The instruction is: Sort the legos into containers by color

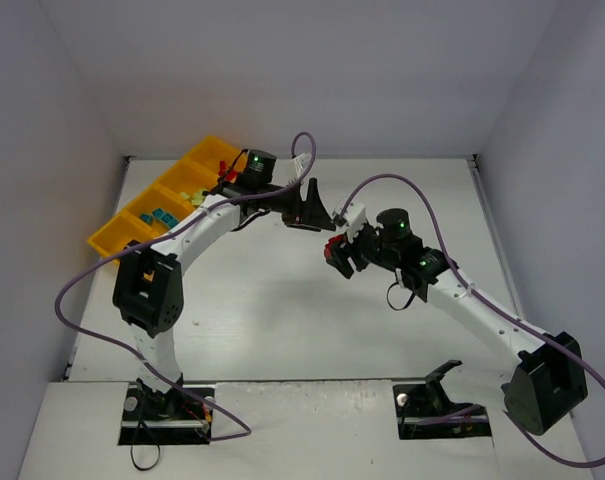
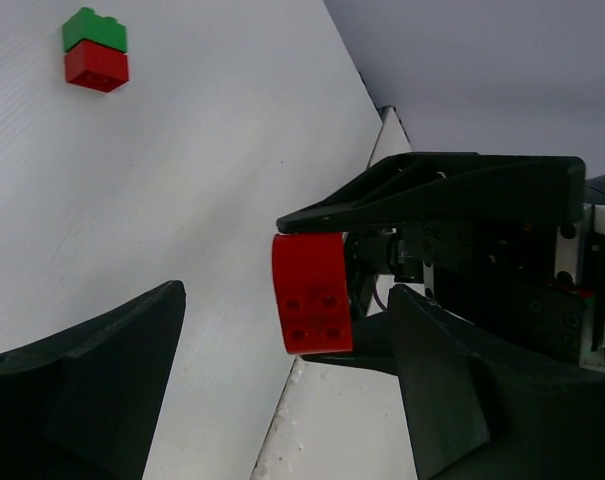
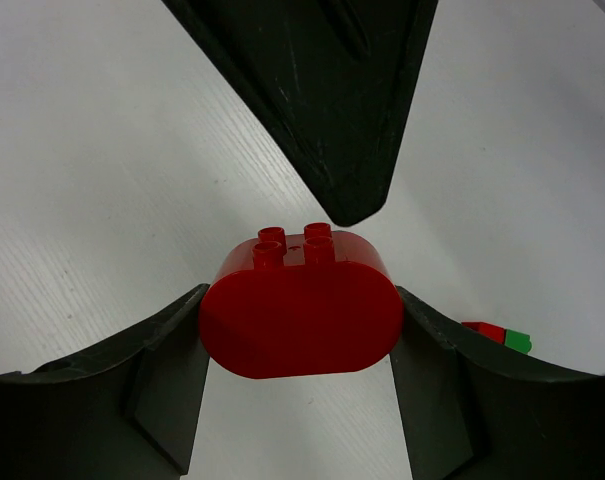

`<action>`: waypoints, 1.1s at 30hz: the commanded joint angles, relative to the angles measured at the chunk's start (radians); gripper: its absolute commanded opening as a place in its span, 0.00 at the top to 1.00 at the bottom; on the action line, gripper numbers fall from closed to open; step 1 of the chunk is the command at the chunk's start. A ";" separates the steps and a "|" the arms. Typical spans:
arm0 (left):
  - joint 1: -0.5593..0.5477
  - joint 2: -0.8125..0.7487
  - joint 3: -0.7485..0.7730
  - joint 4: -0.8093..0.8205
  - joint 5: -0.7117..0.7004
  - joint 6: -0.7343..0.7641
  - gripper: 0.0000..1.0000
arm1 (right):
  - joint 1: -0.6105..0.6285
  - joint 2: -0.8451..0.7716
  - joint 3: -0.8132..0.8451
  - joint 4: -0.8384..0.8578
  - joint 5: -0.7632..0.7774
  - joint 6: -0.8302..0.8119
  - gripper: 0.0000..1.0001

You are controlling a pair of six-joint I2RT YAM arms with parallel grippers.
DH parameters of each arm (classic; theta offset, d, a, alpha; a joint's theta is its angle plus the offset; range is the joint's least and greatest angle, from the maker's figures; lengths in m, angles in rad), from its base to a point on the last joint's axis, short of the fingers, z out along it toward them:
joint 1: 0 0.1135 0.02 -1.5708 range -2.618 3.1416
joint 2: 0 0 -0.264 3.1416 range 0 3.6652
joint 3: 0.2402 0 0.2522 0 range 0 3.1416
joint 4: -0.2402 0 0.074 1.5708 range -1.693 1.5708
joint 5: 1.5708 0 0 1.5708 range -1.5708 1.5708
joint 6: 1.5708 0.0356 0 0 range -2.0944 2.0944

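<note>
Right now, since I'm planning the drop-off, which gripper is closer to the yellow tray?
Left. The left gripper hangs open to the right of the tray, toward mid-table. The right gripper sits beyond it, farther right, shut on a red brick.

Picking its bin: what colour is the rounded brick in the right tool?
Red. The rounded brick shows best in the right wrist view.

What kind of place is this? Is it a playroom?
Probably a robot lab test booth, not a playroom: white walls box in a white table, with a left arm and right arm bolted at its edge.
</note>
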 commanded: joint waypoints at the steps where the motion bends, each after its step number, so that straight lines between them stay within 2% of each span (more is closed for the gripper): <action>1: -0.023 -0.030 0.032 0.111 0.094 -0.001 0.25 | 0.002 0.004 0.054 0.043 -0.021 -0.016 0.87; 9: -0.059 -0.006 0.031 -0.006 0.065 0.107 0.25 | 0.002 0.013 0.054 0.042 -0.014 -0.023 0.87; 18: -0.092 0.014 0.023 -0.029 0.034 0.135 0.26 | 0.000 0.027 0.069 0.042 -0.003 -0.032 0.87; 21: -0.092 0.017 0.028 -0.021 0.037 0.131 0.43 | 0.000 0.029 0.066 0.040 -0.006 -0.032 0.87; 22: -0.092 0.020 0.031 -0.021 0.037 0.130 0.67 | 0.000 0.029 0.066 0.040 -0.006 -0.032 0.87; 24: -0.092 0.022 0.035 -0.018 0.034 0.125 0.88 | 0.000 0.030 0.065 0.040 -0.006 -0.029 0.85; 26: -0.092 0.020 0.035 0.000 0.036 0.108 0.96 | 0.000 0.030 0.065 0.040 -0.003 -0.026 0.83; 29: -0.092 0.022 0.037 0.022 0.048 0.085 1.00 | 0.002 0.032 0.063 0.040 0.002 -0.025 0.68; 30: -0.091 0.023 0.035 0.022 0.050 0.085 1.00 | 0.002 0.035 0.063 0.040 0.005 -0.023 0.50; 32: -0.085 0.022 0.028 0.023 0.042 0.081 1.00 | 0.002 0.036 0.062 0.039 0.014 -0.019 0.26; 33: -0.080 0.022 0.023 0.023 0.041 0.081 1.00 | 0.002 0.036 0.060 0.039 0.020 -0.016 0.02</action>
